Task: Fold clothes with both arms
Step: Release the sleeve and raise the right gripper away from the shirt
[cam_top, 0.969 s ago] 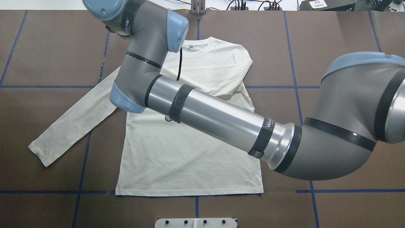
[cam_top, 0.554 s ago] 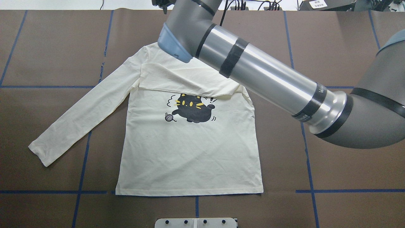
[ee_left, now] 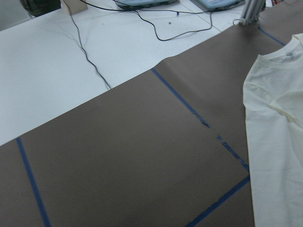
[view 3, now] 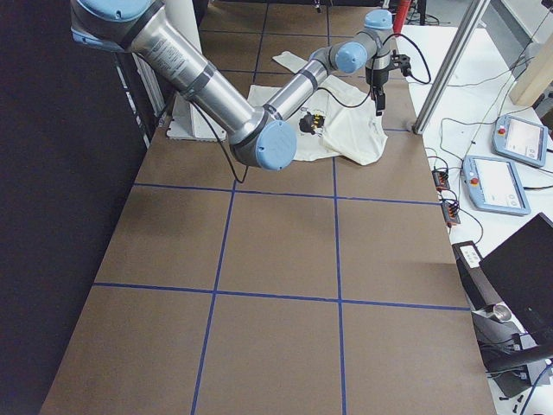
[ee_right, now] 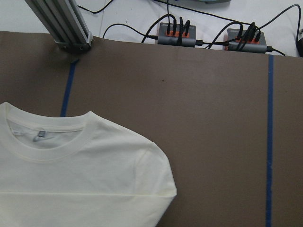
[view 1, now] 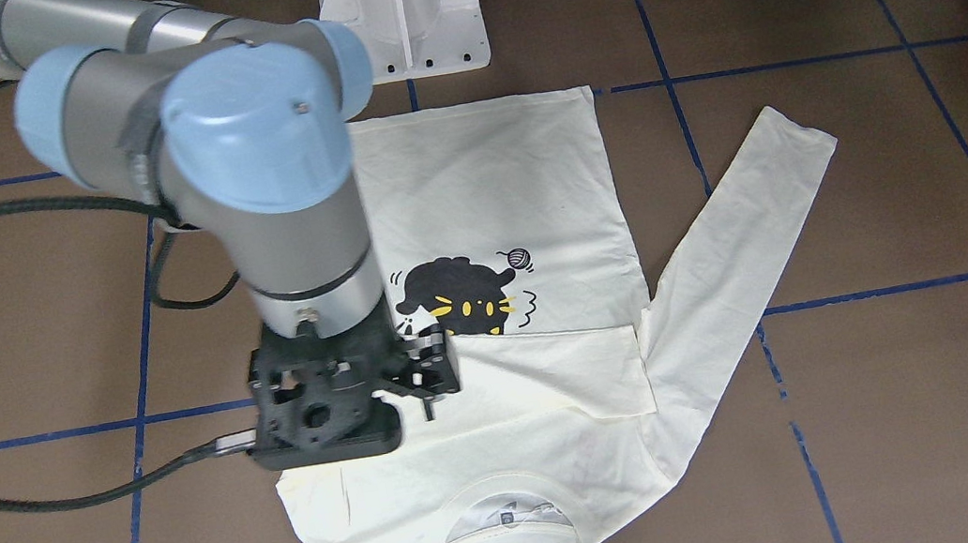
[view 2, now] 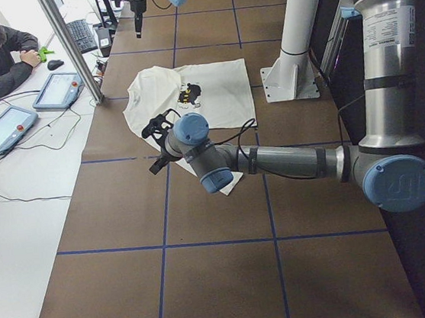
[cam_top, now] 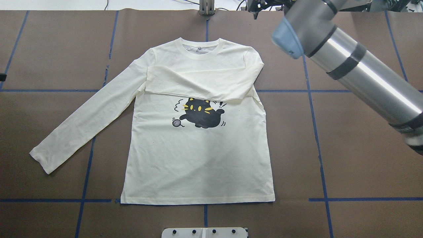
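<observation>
Cream shirt [cam_top: 198, 158] lies flat on the brown table [cam_top: 347, 165], print up, one sleeve across its chest. The right arm [cam_top: 357, 66] has swung clear of it; finger spread of right gripper [view 3: 380, 102] and left gripper [view 2: 154, 135] cannot be told.

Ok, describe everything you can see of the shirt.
The shirt is cream-white, long-sleeved, cotton-like and lightly creased. It lies flat, front up, on the brown table, collar away from the robot, hem nearest it. A black cat print with yellow marks and a yarn ball sits on the chest. The sleeve on the robot's right is folded across the chest, covering the print's top; the other sleeve stretches diagonally to the robot's left. In the overhead view only the table touches it.
</observation>
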Available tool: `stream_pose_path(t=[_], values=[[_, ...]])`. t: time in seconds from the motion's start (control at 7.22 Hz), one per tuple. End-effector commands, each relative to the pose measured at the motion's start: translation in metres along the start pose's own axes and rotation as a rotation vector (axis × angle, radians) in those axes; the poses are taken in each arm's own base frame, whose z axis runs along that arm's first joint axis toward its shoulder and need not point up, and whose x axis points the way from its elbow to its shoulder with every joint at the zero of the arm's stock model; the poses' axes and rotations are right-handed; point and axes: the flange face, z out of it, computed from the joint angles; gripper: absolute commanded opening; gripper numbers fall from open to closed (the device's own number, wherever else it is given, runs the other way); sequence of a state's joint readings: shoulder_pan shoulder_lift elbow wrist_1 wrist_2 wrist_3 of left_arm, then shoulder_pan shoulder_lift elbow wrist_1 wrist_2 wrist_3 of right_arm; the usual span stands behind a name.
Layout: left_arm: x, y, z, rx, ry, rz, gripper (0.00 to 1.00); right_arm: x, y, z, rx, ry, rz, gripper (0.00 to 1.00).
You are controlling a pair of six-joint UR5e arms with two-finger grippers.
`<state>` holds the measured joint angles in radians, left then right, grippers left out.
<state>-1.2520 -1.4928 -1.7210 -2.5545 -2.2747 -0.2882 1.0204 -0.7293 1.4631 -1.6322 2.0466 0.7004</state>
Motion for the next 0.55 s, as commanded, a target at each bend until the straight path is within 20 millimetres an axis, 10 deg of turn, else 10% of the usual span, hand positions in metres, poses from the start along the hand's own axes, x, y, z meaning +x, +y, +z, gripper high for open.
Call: stream_pose_path(t=[0.0, 0.42], values=[[0.067, 0.052, 0.017, -0.059, -0.063, -0.052, 1.0, 0.133, 0.037, -0.005, -0.045, -0.04, -0.099, 1.0], [0.154, 0.1, 0.084, -0.169, -0.058, -0.05, 1.0, 0.246, 0.107, -0.003, -0.067, -0.023, -0.154, 1.0]])
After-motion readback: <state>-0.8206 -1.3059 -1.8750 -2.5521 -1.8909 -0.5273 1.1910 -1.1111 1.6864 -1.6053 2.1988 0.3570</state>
